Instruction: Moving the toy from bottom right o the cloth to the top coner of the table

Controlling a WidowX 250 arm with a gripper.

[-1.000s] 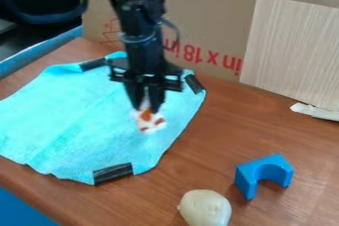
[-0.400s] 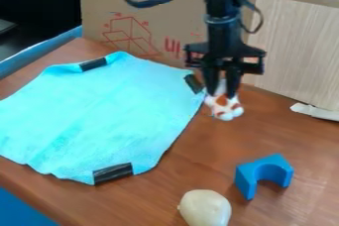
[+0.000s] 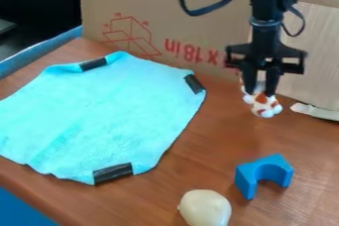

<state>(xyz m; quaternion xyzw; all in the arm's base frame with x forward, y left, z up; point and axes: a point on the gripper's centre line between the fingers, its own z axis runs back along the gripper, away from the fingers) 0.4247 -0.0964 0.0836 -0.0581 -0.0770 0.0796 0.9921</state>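
Carefully lower one white-and-orange toy (image 3: pixel 265 107), pinched between fingers of black gripper (image 3: pixel 259 92) at right of frame, mid-height, straight down with clearance from cardboard (image 3: pixel 198 22), and release only once seated on table (image 3: pixel 218 136).

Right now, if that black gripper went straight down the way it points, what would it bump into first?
Probably the bare wooden tabletop, with the orange-and-white toy in the gripper touching first. How far above the table it hangs is unclear.
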